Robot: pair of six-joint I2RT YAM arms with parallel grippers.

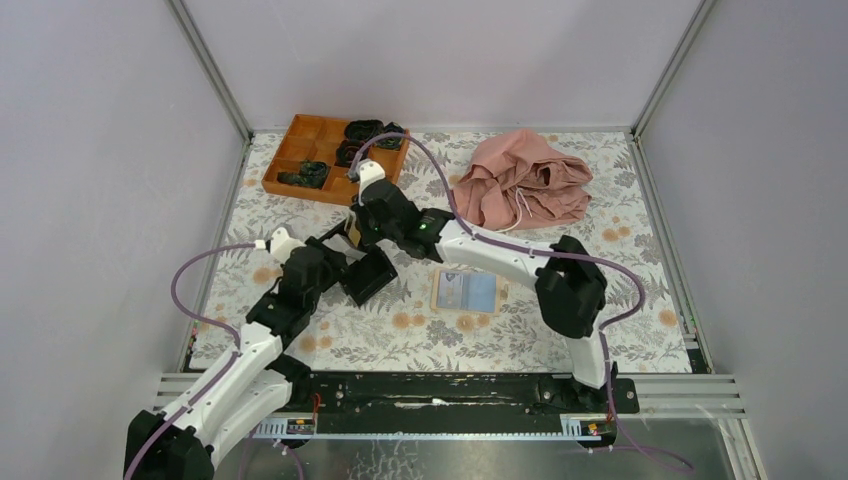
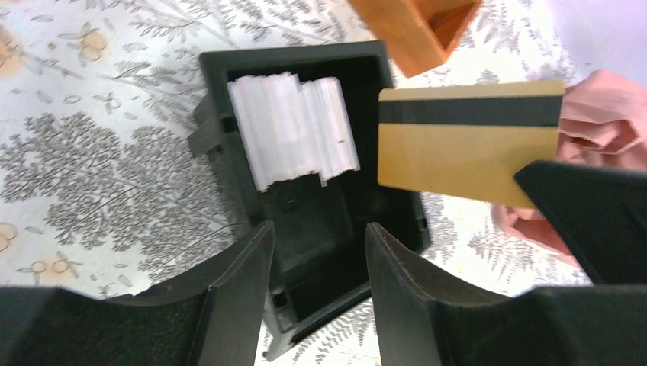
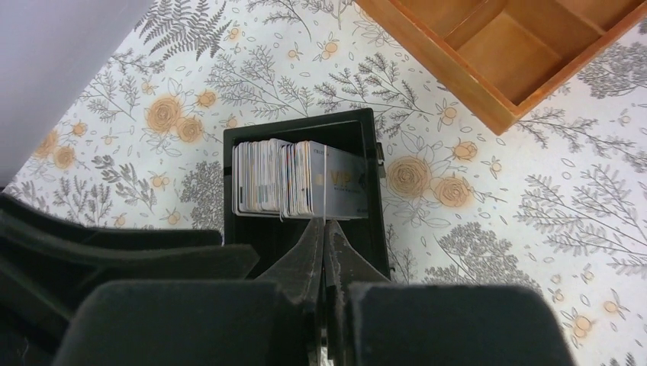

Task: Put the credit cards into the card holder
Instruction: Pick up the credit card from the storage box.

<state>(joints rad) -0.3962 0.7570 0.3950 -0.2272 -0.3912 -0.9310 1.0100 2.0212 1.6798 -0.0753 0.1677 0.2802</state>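
Observation:
A black open box (image 2: 320,221) on the table holds a stack of upright cards (image 2: 294,133); it also shows in the right wrist view (image 3: 366,137). My right gripper (image 3: 324,225) is shut on a gold card with a black stripe (image 2: 458,152) and holds it upright just above the box's right side. In the right wrist view the card (image 3: 325,194) shows edge-on. My left gripper (image 2: 319,229) is open and empty, hovering over the box's near end. The tan card holder (image 1: 468,291) lies open on the table to the right of both grippers, its bluish inner face up.
An orange-brown compartment tray (image 1: 300,150) with dark items stands at the back left, close behind the box (image 3: 458,69). A crumpled pink cloth (image 1: 520,185) lies at the back right. Metal frame rails and grey walls bound the floral table.

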